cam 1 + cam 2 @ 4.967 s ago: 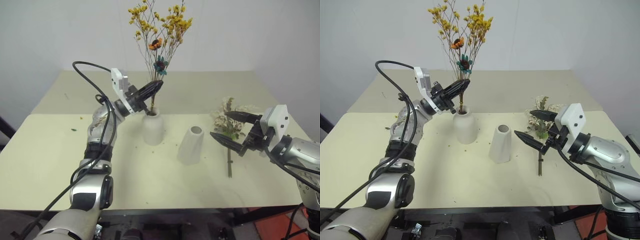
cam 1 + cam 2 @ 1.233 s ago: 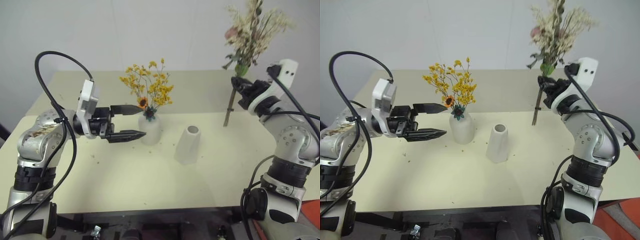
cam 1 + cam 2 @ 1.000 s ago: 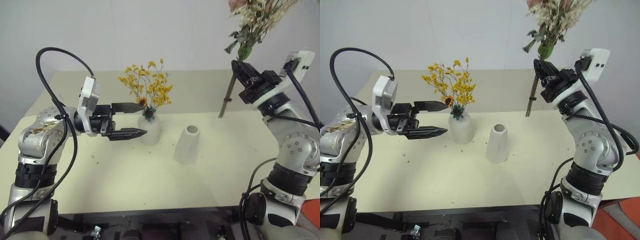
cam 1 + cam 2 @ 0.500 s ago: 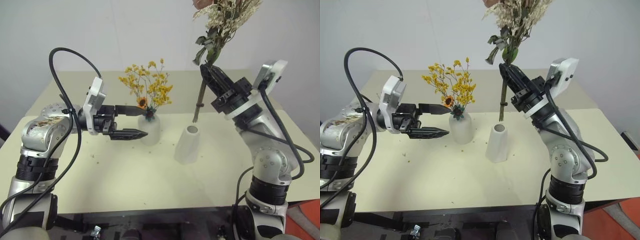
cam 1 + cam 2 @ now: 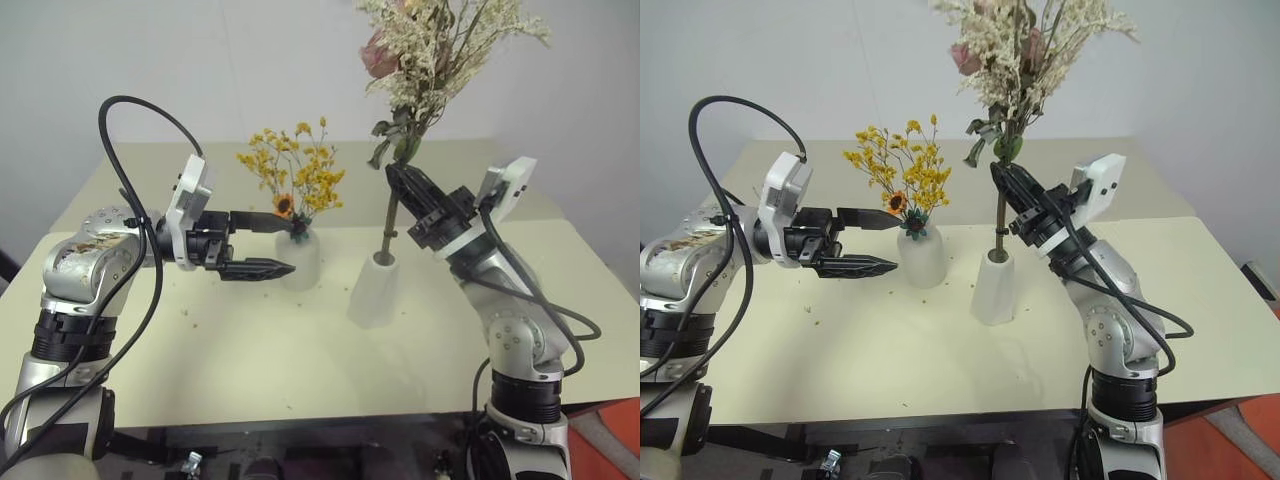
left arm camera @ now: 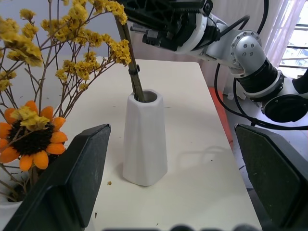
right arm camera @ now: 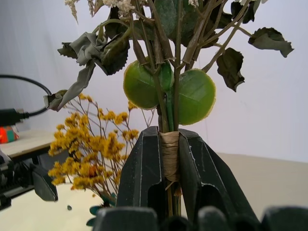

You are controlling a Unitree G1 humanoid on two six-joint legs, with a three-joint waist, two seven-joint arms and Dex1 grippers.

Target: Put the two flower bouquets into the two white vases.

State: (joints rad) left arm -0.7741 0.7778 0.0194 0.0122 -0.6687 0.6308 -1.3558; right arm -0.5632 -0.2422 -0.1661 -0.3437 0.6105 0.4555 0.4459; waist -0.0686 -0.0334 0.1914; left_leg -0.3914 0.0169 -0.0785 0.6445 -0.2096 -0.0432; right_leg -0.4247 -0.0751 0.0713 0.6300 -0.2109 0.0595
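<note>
1. I see the bushy bouquet [image 5: 1025,45] of cream grasses, green sprigs and a pink bloom standing nearly upright over the table's middle. Its stem tip is just inside the mouth of the tapered vase [image 5: 994,288], as the left wrist view confirms.
2. My right gripper [image 5: 1012,192] is clamped on the wrapped stem, reaching in from the vase's 2 o'clock, above the mouth.
3. I judge the step in hand to be lowering this second bunch into the cone. It is entered but not yet seated.
4. Next, I reckon, I need a straight push down along the vase's axis, then part the fingers. The mouth is small, so a tilted stem could tip the light cone.
5. At the cone's 10 o'clock stands the rounded vase [image 5: 923,256], already holding the yellow bouquet [image 5: 902,172] with its tiny sunflower.
6. My left gripper [image 5: 864,241] hangs at that vase's 9 o'clock, jaws wide apart, holding nothing, one finger tip near the vase.
7. Count: two vases, two bouquets, one cream table [image 5: 900,350] with small crumbs of plant litter.
</note>
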